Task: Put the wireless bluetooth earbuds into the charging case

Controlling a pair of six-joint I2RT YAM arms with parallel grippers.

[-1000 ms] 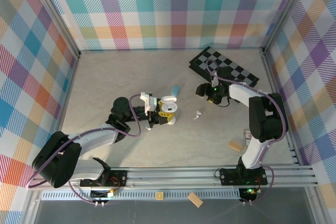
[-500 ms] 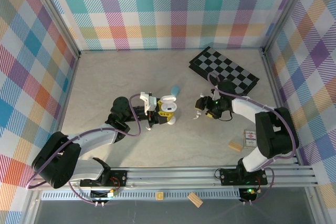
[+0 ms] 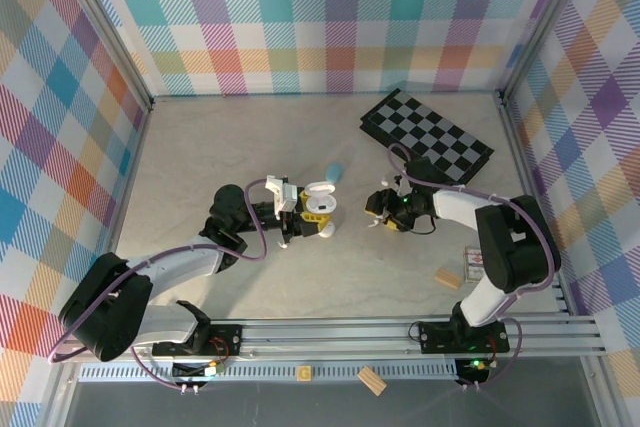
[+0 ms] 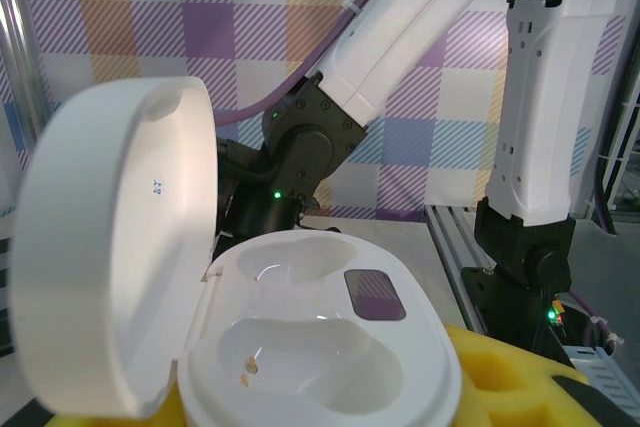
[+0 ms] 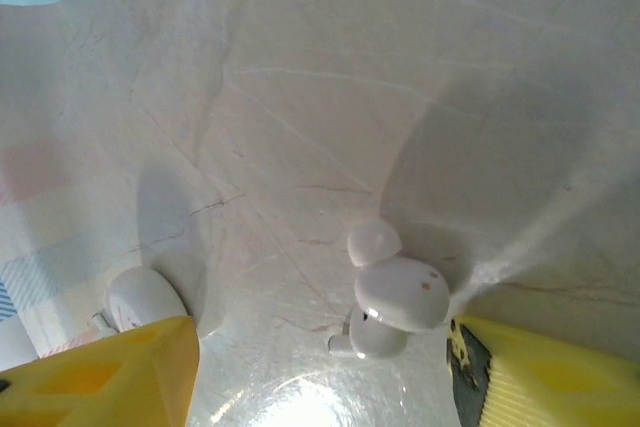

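The left gripper (image 3: 300, 219) is holding the white oval plastic charging case (image 4: 325, 352) clamped between its fingers. The hinged lid (image 4: 110, 247) is standing open and both moulded pockets are looking empty. The right gripper (image 3: 382, 209) is hanging low over the pale table (image 5: 420, 67) with its jaws apart and grasping nothing. Its yellow foam pads (image 5: 110, 372) are standing on either side of the small white pebble-like earbuds (image 5: 398, 297), which are lying on the table, touching each other.

To do this step well, I think the right gripper should be centred first. One pad is sitting just beside the buds and the other is well apart, so closing now may push them sideways. It seems better to take one bud alone, gently, because the smooth rounded shell may be slipping out. The case should be staying level and open while waiting.
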